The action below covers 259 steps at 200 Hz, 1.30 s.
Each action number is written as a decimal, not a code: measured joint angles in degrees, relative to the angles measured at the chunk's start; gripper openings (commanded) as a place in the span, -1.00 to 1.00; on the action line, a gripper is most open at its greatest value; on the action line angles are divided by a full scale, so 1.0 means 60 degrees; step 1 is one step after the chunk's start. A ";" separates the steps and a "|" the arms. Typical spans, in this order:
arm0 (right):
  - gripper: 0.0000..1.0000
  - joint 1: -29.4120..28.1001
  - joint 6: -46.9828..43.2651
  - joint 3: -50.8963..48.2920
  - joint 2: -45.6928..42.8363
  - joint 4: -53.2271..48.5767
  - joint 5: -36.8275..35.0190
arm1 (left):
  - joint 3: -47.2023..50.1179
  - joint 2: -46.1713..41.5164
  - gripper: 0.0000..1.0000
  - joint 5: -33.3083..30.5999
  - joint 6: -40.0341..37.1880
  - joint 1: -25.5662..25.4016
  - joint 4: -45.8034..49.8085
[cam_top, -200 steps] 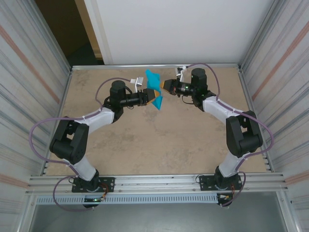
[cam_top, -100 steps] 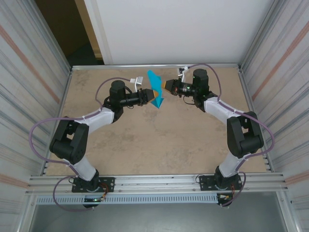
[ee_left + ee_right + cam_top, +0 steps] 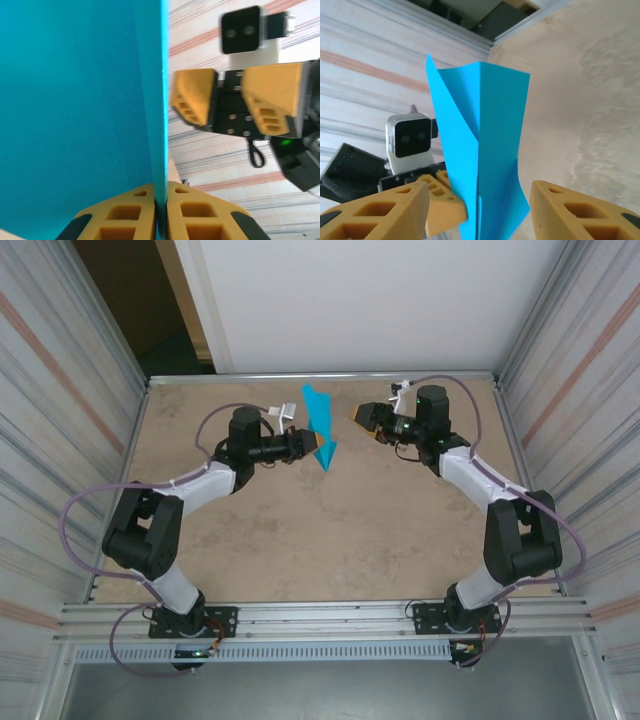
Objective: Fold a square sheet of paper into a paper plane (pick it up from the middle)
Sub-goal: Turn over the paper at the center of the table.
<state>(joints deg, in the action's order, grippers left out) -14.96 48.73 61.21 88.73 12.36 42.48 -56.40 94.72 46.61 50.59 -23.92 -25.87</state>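
Paper plane (image 3: 322, 430) above the table (image 3: 300, 530).

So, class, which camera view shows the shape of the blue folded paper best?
The right wrist view: the paper plane faces it, upright, with its point, edges and centre crease clear. The left wrist view sees it cropped at close range, pinched in the left gripper. The top external view shows it small, held above the table.

The paper plane (image 3: 321, 426) is thin, matt, creased paper; the table (image 3: 330, 530) looks matt, mottled like stone; the side walls (image 3: 60, 390) are striped cloth.
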 measured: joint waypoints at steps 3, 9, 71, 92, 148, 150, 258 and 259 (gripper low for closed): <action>0.17 0.0018 -0.0102 -0.0018 -0.0084 -0.0138 -0.0109 | -0.0025 -0.0022 -0.73 -0.0051 -0.0127 0.0029 0.0197; 0.19 0.0058 -0.0288 -0.0076 -0.0229 -0.0372 -0.0302 | -0.0084 -0.0076 -0.73 -0.0149 -0.0386 0.0076 0.0627; 0.38 0.0142 -0.1716 -0.1184 -0.1683 -0.2167 -0.2816 | -0.2561 -0.0648 -0.74 -0.3927 -0.4306 -0.0339 0.6794; 0.38 0.0142 -0.1912 -0.1341 -0.1934 -0.2477 -0.3446 | -0.3563 -0.0579 -0.76 -0.6087 -0.5362 -0.0951 0.8531; 0.38 0.0171 -0.1989 -0.1647 -0.2237 -0.2827 -0.4572 | -0.5694 0.1392 -0.76 -1.1482 -0.6502 -0.2047 1.1697; 0.38 0.0178 -0.1985 -0.1661 -0.2240 -0.2838 -0.4597 | -0.5727 0.1472 -0.76 -1.1584 -0.6510 -0.2065 1.1748; 0.37 0.0331 -0.1982 -0.1832 -0.2204 -0.3085 -0.4794 | -0.7657 0.5646 -0.76 -1.4630 -0.6615 -0.2838 1.3832; 0.37 0.0331 -0.1982 -0.1832 -0.2204 -0.3085 -0.4794 | -0.7664 0.5668 -0.76 -1.4644 -0.6612 -0.2841 1.3843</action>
<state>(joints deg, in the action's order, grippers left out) -12.97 36.84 50.22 75.50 -6.15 13.72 -102.39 128.73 -41.25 10.92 -40.97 57.19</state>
